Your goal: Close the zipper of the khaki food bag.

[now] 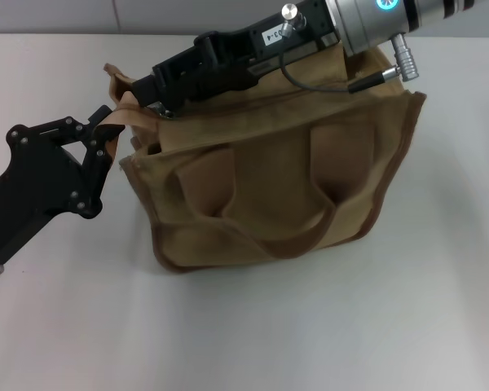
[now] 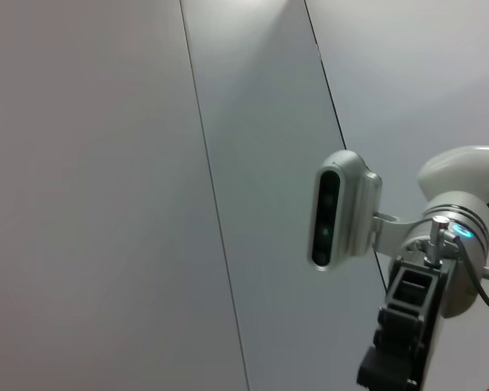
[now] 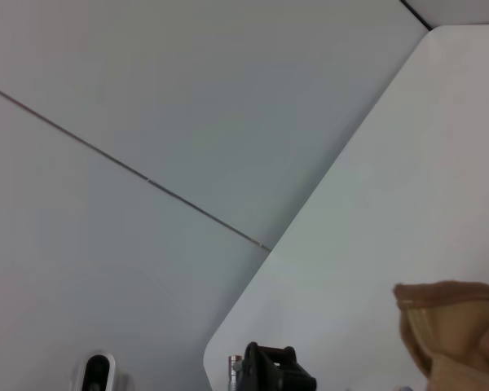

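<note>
Black left gripper (image 1: 106, 138), arm angled up from lower left, clamps a tan strap at the khaki food bag (image 1: 269, 187), mid-table (image 1: 244, 334). Right gripper (image 1: 159, 98) reaches across the bag's top; finger state indiscernible.

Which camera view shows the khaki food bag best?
The head view: most of the khaki food bag with its front handle is visible on the table. The right wrist view shows only one tan corner of it, and the left wrist view nothing clear.

A bare lab-like test space: plain white table (image 1: 310, 326), seamed grey wall panels (image 2: 106, 163)
</note>
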You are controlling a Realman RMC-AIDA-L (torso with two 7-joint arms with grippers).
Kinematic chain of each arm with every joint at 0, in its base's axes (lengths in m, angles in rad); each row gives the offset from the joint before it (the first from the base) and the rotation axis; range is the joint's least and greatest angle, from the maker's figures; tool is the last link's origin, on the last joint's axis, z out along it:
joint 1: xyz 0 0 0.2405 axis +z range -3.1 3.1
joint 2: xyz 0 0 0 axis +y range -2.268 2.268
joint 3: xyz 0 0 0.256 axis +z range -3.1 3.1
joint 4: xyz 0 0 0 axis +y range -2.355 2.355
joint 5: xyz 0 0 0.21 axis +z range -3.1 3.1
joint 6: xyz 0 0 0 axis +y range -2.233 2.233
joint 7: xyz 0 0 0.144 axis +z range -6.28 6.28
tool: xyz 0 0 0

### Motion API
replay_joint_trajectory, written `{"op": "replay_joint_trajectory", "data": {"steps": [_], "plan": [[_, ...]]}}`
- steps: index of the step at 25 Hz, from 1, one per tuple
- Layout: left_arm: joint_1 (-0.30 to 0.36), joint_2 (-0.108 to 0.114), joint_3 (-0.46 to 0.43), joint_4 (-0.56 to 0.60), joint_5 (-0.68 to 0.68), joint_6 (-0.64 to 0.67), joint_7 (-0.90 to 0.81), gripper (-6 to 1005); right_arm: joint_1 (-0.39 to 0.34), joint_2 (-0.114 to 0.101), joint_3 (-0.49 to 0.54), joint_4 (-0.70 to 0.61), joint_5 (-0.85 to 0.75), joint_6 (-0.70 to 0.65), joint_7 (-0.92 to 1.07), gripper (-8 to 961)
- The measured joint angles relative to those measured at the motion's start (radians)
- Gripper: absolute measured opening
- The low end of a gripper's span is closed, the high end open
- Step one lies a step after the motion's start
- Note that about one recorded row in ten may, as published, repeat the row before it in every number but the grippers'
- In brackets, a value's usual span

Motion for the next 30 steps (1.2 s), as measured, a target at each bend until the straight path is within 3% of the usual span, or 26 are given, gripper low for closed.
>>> {"op": "replay_joint_trajectory", "data": {"steps": [2,7,13,18,21,30], "plan": [[0.001,0.0,-0.001,-0.001,0.0,0.0,0.0,19,-0.009,0.0,0.004,0.0,0.003,0.001,0.004,687],[0.002,0.0,-0.002,-0.002,-0.001,0.001,0.0,19,-0.018,-0.002,0.001,-0.001,0.003,0.01,0.01,463],[0.002,0.0,-0.003,-0.006,-0.002,0.002,0.001,20,-0.017,0.001,-0.02,-0.001,0.0,0.036,0.012,376],[0.002,0.0,0.0,-0.005,-0.001,0.011,0.001,20,-0.014,0.011,-0.05,-0.002,0.0,0.063,0.012,378],[0.001,0.0,0.001,-0.005,0.001,0.016,0.001,21,-0.011,0.014,-0.063,-0.005,0.0,0.07,0.011,291],[-0.002,0.0,0.001,-0.005,0.004,0.019,0.001,22,-0.007,0.02,-0.09,-0.026,0.007,0.09,0.007,289]]}}
